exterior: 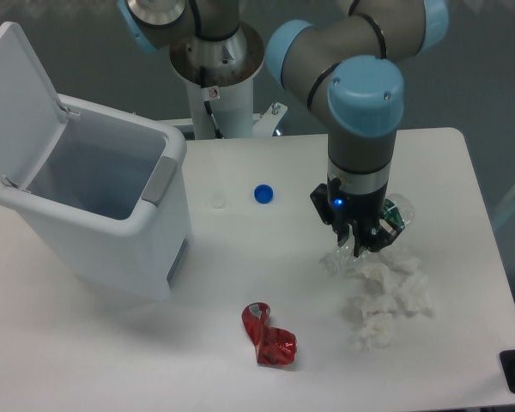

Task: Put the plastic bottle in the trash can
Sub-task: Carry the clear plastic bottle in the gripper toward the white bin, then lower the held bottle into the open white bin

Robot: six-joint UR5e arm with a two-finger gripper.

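My pincer (366,245) is up in the air with the plastic bottle (393,215), seemingly clamped on it, just beyond the white tissue (386,300), well right of the open trash can (99,232).

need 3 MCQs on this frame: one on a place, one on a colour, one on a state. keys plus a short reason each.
1. Where does the blue cap lie?
A. inside the trash can
B. on the table between the trash can and the arm
C. on top of the tissue

2. What colour is the crumpled wrapper near the table's front edge?
A. red
B. yellow
C. black

3. How does the lid of the trash can stand?
A. shut
B. taken off and lying on the table
C. flipped up, open

Key: 1 B, the cap sits on the bare table right of the can and left of the end effector. 2 A, the foil is plainly red. 3 C, the lid stands raised at the can's left rear, so the inside shows.
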